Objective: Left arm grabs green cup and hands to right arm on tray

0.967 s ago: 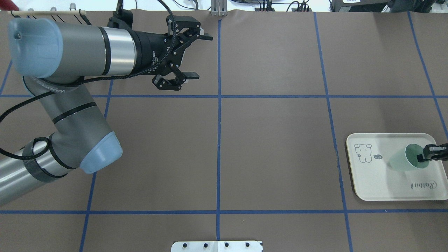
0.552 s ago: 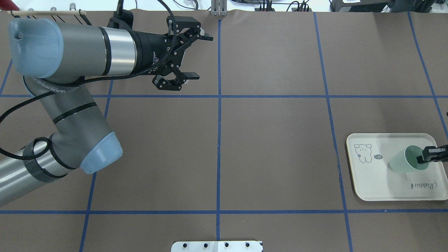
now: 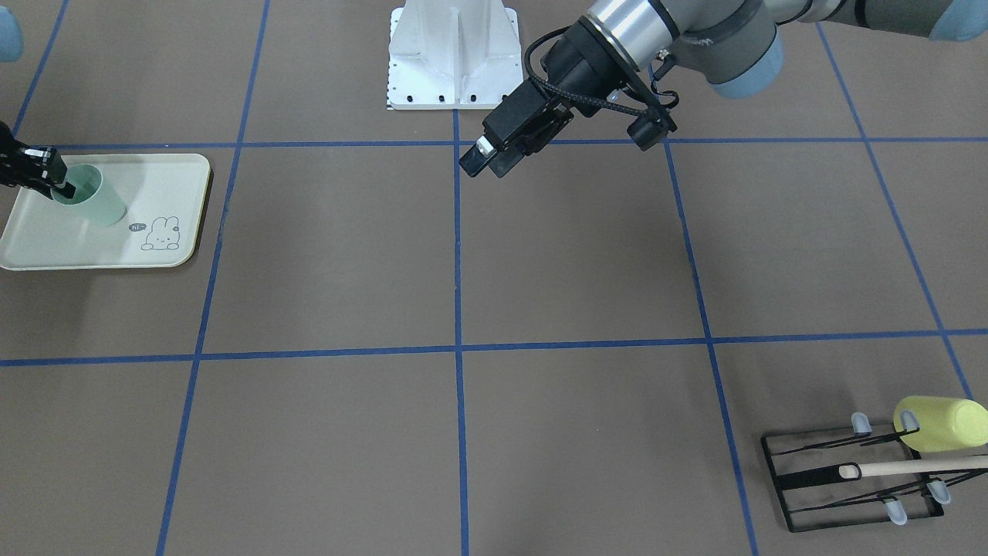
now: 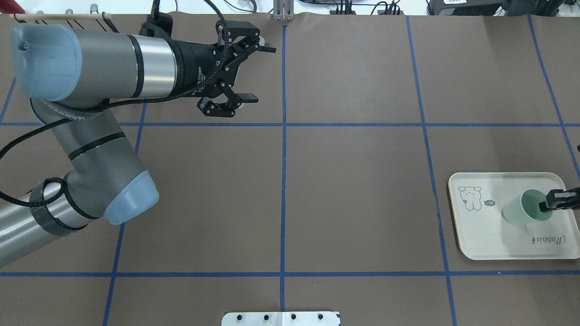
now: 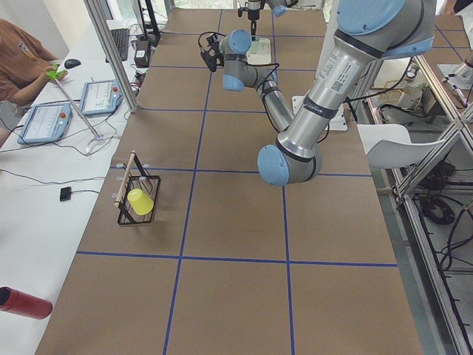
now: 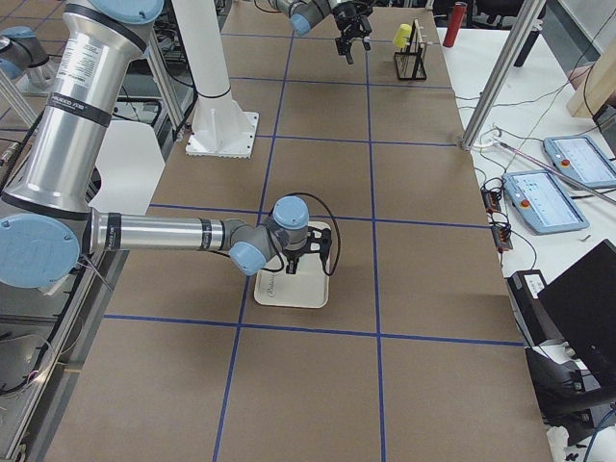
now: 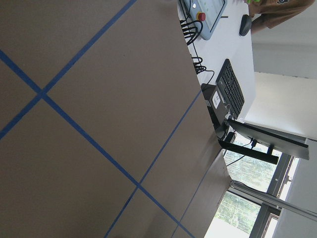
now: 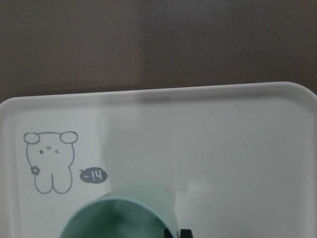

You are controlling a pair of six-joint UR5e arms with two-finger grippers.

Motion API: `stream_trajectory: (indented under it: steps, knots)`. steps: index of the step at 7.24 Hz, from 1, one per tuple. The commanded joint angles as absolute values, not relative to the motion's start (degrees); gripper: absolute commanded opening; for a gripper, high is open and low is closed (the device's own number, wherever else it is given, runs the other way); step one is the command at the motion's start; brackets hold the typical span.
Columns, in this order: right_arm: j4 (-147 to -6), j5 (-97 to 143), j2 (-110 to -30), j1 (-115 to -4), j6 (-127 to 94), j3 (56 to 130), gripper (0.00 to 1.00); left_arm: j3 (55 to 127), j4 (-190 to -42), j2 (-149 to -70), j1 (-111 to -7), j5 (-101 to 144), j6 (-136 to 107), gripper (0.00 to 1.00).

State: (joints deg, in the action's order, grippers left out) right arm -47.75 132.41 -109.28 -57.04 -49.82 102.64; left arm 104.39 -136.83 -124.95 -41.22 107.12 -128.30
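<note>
The overhead view's edge cuts off the right gripper [image 4: 546,204] beyond the green cup [image 4: 516,213].

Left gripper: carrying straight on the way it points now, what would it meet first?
Most likely the bare table. The left gripper, open and empty, angles down toward the robot's right, and nothing stands along that line. Depth is uncertain.
</note>
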Motion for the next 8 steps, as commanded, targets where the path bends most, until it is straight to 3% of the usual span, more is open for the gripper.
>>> stream_trajectory:
  steps: [1, 4, 6, 8]
  knots:
    - [-47.7, 133.8, -109.5, -58.6, -49.8, 104.2, 1.00, 104.4, -136.8, -125.2, -41.2, 107.1, -128.3, 1.00]
    - [-47.6, 137.3, -110.7, -66.1, -49.7, 109.9, 1.00, 103.9, -136.7, -124.9, -41.6, 107.1, -128.1, 1.00]
    - [-48.9, 133.6, -110.0, -68.7, -43.9, 110.0, 1.00, 105.0, -126.4, -123.7, -43.0, 109.1, -113.7, 1.00]
    - [-65.0, 132.6, -103.4, -75.0, -29.4, 110.1, 1.00, 106.2, -116.7, -119.5, -50.1, 116.9, -97.0, 1.00]
